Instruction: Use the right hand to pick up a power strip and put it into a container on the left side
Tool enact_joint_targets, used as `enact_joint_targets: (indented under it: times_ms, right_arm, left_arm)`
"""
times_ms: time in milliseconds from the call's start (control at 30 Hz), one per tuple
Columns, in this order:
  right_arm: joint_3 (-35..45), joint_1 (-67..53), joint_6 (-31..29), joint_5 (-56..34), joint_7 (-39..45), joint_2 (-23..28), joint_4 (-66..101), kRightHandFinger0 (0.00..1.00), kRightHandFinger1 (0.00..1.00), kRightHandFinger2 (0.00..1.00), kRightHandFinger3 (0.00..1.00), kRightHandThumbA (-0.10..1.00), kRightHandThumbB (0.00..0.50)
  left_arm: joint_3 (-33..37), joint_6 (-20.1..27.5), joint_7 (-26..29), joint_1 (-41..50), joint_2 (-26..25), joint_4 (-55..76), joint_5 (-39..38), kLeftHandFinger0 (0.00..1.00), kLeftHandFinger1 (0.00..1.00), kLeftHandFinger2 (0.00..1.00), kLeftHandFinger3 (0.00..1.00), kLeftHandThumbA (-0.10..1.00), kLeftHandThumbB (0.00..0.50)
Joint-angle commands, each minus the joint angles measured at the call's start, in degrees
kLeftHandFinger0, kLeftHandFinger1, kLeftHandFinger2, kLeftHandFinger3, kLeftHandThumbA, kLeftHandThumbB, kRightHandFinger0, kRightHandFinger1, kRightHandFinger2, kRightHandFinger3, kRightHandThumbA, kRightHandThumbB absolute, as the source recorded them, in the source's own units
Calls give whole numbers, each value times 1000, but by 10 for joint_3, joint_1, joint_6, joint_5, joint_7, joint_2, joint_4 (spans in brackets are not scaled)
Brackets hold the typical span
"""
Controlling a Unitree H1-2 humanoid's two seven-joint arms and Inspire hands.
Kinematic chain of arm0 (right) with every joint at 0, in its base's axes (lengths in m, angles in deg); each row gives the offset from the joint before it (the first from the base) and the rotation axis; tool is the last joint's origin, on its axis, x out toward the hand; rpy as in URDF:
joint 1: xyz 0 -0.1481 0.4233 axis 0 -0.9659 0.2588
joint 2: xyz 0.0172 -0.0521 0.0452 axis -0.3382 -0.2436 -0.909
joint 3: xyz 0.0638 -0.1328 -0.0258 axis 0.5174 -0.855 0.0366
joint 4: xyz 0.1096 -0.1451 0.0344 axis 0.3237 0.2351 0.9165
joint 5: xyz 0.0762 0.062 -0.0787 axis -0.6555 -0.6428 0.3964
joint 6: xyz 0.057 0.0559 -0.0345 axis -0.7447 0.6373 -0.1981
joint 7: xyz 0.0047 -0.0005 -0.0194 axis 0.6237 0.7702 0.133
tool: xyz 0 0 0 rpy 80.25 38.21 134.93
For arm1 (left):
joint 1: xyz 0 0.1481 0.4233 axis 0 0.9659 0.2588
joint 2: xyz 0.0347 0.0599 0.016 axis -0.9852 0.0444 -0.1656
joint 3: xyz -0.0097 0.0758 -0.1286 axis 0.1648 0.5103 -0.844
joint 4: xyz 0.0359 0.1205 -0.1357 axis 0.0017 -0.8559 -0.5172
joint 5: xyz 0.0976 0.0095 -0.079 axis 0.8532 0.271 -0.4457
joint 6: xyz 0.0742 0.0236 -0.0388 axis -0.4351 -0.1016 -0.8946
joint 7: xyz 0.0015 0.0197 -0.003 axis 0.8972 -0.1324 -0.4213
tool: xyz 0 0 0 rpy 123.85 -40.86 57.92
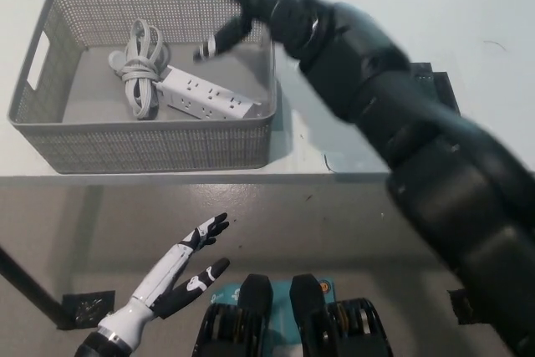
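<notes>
The strip [205,96] lies on the floor of the basket [33,110], right of middle, its long axis running from the far left toward the near right corner. Its bundled cord [138,73] sits just beside it on the left, touching the strip's left end. The right hand [238,10] is above the basket's far wall, right of middle, higher and farther back than the strip and apart from it. It holds nothing; its fingers look spread, one pointing down-left toward the strip. By my reading the placing is done, and the move ahead is a retreat to the right over the basket's right wall, so what matters is that the strip lies below the hand, clear of that path.

The left hand [180,269] rests low at the near left, below the table edge [351,175], fingers apart and empty, well apart from the basket.

The right hand is smeared by motion blur, so its exact finger spread is hard to make out. The black arm hides the table behind it, and a dark flat thing [435,85] at the right shows only in part.
</notes>
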Motion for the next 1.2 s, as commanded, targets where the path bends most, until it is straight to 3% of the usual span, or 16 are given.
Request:
enact_joint_targets:
  times_ms: [0, 67, 133, 267, 333, 400, 500, 600, 667, 733, 767, 800, 867, 1000, 1167]
  right_arm:
    - [96, 82, -104, -89, -42, 65, 66, 1000, 1000, 1000, 1000, 1000, 489]
    - [117, 86, -80, -84, -32, 106, 119, 1000, 1000, 1000, 1000, 1000, 443]
    - [146, 72, -58, -93, -8, 142, 181, 1000, 1000, 1000, 1000, 1000, 437]
    - [183, -12, 26, -116, 51, 208, 380, 1000, 1000, 1000, 1000, 1000, 499]
    - [194, -56, 51, -135, 76, 224, 463, 1000, 1000, 1000, 1000, 1000, 500]
    - [209, -152, 78, -183, 117, 257, 622, 1000, 1000, 1000, 1000, 1000, 438]
    - [234, -229, 109, -232, 119, 266, 750, 1000, 1000, 1000, 1000, 1000, 407]
    - [273, -390, 146, -304, 70, 243, 969, 1000, 1000, 1000, 1000, 1000, 430]
    - [267, -441, 159, -313, 60, 233, 1023, 1000, 1000, 1000, 1000, 1000, 450]
    - [245, -554, 130, -319, 43, 215, 1083, 1000, 1000, 1000, 1000, 1000, 468]
    - [229, -621, 78, -322, 36, 205, 1092, 1000, 1000, 1000, 1000, 1000, 430]
    - [223, -649, 53, -324, 32, 200, 1094, 1000, 1000, 1000, 1000, 1000, 423]
    - [192, -738, 4, -323, 14, 178, 1123, 1000, 1000, 1000, 1000, 1000, 457]
    - [133, -835, -48, -267, -7, 153, 1201, 1000, 1000, 1000, 1000, 1000, 500]
    - [92, -914, -124, -210, -7, 136, 1248, 1000, 1000, 1000, 1000, 1000, 486]
  left_arm:
    - [-1, 13, -1, -12, -8, 2, 0, 1000, 1000, 1000, 1000, 883, 174]
    - [-3, 3, -3, -12, -9, 8, -3, 1000, 1000, 1000, 1000, 880, 175]
    - [-5, 3, -4, -12, -9, 7, -6, 1000, 1000, 1000, 1000, 869, 160]
    - [-4, 11, -2, -10, -8, 2, -3, 1000, 1000, 1000, 1000, 894, 158]
    - [-4, 16, -2, -10, -6, -3, -7, 1000, 1000, 1000, 1000, 944, 173]
    - [-4, 9, -5, -10, -4, -1, -12, 1000, 1000, 1000, 1000, 1000, 220]
    - [-6, 11, 0, -11, 1, -4, -11, 1000, 1000, 1000, 1000, 1000, 236]
    - [-12, 9, 6, -5, 16, -9, -27, 1000, 1000, 1000, 1000, 1000, 260]
    - [-12, 6, 7, 4, 18, -7, -27, 1000, 1000, 1000, 1000, 1000, 262]
    - [-11, 5, 4, 21, 22, -4, -33, 1000, 1000, 1000, 1000, 1000, 256]
    - [-9, 10, 5, 33, 25, -5, -35, 1000, 1000, 1000, 1000, 1000, 245]
    - [-9, 12, 4, 37, 25, -4, -36, 1000, 1000, 1000, 1000, 1000, 243]
    - [-9, 18, 7, 51, 28, -6, -33, 1000, 1000, 1000, 1000, 1000, 247]
    - [-8, 13, 15, 57, 29, -1, -15, 1000, 1000, 1000, 1000, 1000, 247]
    - [-10, 15, 11, 52, 32, -4, -23, 1000, 1000, 1000, 1000, 1000, 245]
